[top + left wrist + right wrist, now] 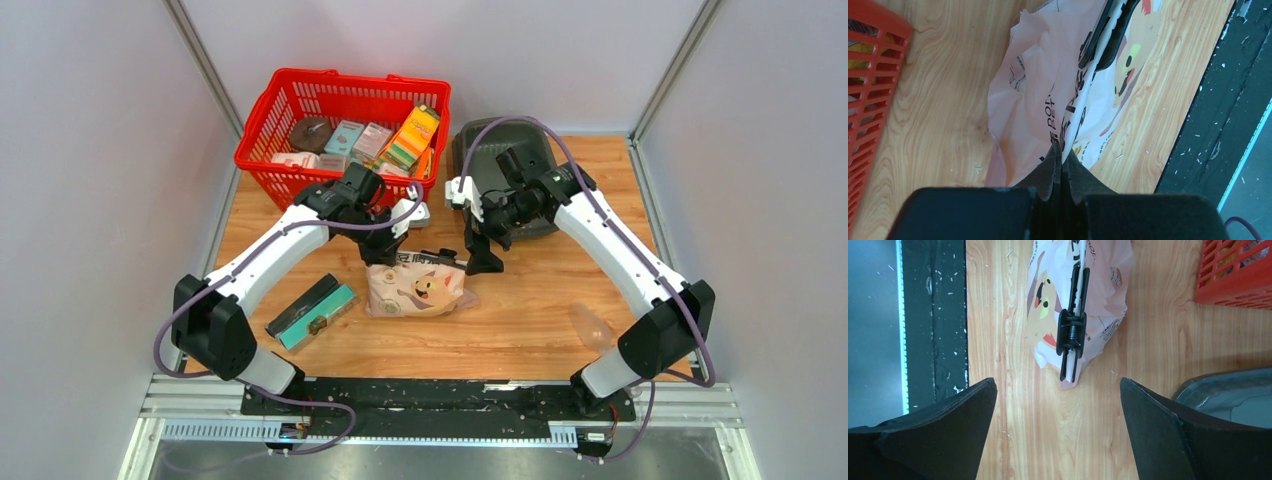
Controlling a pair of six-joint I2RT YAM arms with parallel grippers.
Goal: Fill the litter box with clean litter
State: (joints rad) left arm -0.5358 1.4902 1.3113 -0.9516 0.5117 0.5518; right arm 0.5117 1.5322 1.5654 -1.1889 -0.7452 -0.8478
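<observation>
Two grippers work the same item. The left gripper (1061, 150) is pinched tight on the folded top edge of the litter bag (1028, 100), its fingers meeting on the white strip there. The right gripper (1058, 384) stands wide apart and holds nothing, hovering over bare bench (520, 320) just off the bag's right end. The bag lies mid-bench with the cartoon face up. Its top edge is toward the far side and its long axis runs left-right between the two grippers. A black clip (1070, 335) clamps along that top edge, in line with it. The litter box (482, 143) sits at the back of the bench, just right of centre and close behind the bag, with the right arm crossing over it so its inside is mostly hidden. A red basket (360, 77) of small packs stands at far left, near the left arm. A teal-and-black box (310, 310) lies left of the bag. Open wood remains near right, save for a clear object (590, 325) too faint to identify. The granules themselves are hidden inside the bag.
</observation>
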